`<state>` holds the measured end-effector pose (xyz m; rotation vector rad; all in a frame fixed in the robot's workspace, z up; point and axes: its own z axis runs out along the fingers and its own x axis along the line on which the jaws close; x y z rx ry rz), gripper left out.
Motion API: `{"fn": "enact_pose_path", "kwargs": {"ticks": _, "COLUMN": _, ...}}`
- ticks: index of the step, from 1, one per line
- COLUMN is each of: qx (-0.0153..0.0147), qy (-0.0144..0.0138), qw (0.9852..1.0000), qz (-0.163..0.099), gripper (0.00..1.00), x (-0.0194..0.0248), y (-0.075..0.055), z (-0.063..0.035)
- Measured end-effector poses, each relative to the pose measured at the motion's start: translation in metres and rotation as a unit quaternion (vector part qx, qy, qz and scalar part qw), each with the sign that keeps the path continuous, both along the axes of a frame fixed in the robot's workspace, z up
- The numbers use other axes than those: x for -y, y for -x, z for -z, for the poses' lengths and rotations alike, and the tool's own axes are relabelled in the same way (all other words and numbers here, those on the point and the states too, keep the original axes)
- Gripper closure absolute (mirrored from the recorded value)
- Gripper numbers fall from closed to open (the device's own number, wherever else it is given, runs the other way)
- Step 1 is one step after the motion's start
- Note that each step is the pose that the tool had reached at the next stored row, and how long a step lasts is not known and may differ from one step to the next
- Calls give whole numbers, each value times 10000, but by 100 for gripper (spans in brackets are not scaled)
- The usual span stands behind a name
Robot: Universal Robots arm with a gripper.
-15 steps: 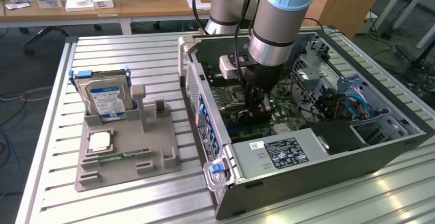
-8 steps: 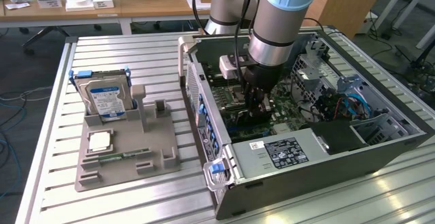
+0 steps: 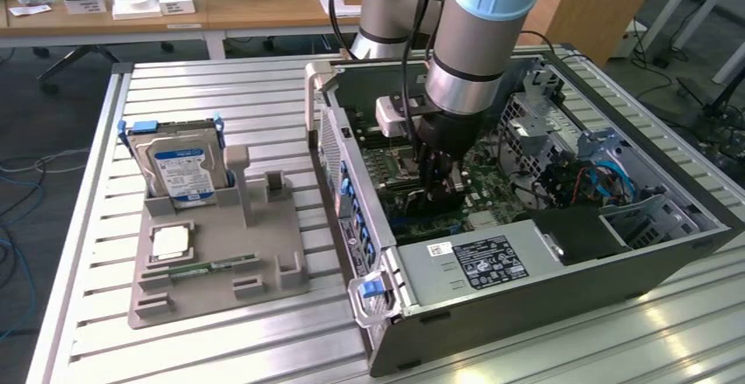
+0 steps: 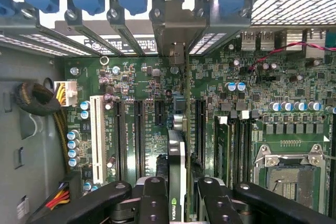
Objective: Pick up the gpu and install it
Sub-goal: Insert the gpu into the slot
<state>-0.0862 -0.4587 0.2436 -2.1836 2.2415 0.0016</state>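
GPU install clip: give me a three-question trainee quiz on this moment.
1. True or false: the hand grips the gpu inside the computer case.
2. Which lies flat on the grey holder? A. the hard drive B. the memory stick
3. Fill in: in the wrist view, the gpu hangs over the green ____.

Key: 1 true; 2 B; 3 motherboard.

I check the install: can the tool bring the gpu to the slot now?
Probably yes: the tool grips the gpu upright, directly over the motherboard slots, with nothing seen between.
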Motion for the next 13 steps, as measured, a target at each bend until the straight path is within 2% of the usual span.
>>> {"fn": "enact_pose_path", "kwargs": {"ticks": 13, "qx": -1, "qy": 0, "qw": 10000, "qz": 1, "gripper": 74, "x": 0, "y": 5, "z": 15}}
